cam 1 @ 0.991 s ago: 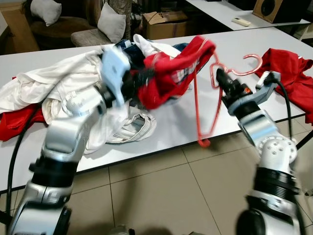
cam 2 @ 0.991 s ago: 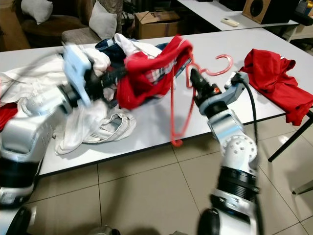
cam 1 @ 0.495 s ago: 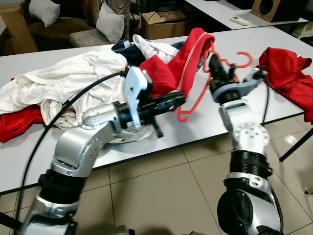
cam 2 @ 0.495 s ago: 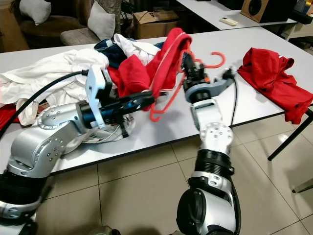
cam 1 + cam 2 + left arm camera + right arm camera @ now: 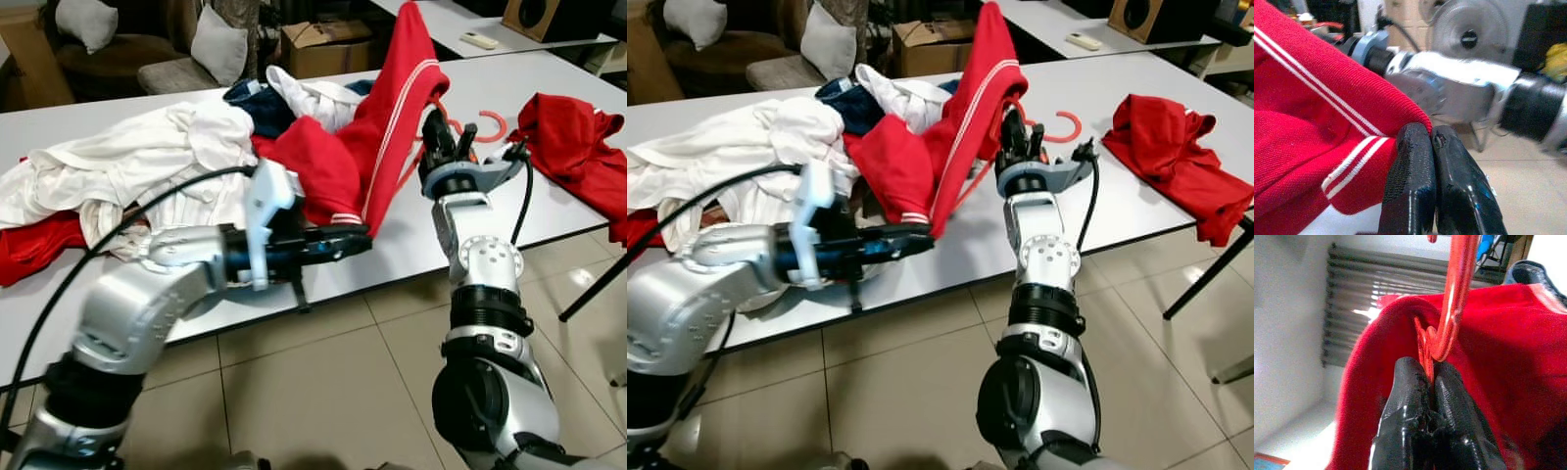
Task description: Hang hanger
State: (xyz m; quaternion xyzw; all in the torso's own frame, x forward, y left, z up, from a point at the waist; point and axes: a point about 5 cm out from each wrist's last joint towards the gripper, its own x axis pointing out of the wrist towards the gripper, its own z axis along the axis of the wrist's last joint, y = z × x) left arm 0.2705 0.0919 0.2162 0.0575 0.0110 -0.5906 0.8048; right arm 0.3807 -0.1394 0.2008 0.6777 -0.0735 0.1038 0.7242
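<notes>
The right gripper (image 5: 1426, 382) is clenched on the thin red hanger (image 5: 1454, 298), its two black fingers (image 5: 1400, 416) pressed together around the wire just below the hook. It holds the hanger up above the white counter (image 5: 421, 245), and the hook (image 5: 487, 124) curves out beside the wrist. A red garment with white stripes (image 5: 397, 108) is draped over the hanger and rises in a peak above the gripper. The left gripper (image 5: 1431, 142) reaches in from the left and pinches the striped hem of that garment, fingers closed tight on the cloth, holding the hem over the counter. Behind the garment a heap of white clothes (image 5: 137, 162) lies on the counter, with a dark blue piece (image 5: 253, 98) among them. Another red cloth (image 5: 573, 147) lies apart at the counter's right end.
</notes>
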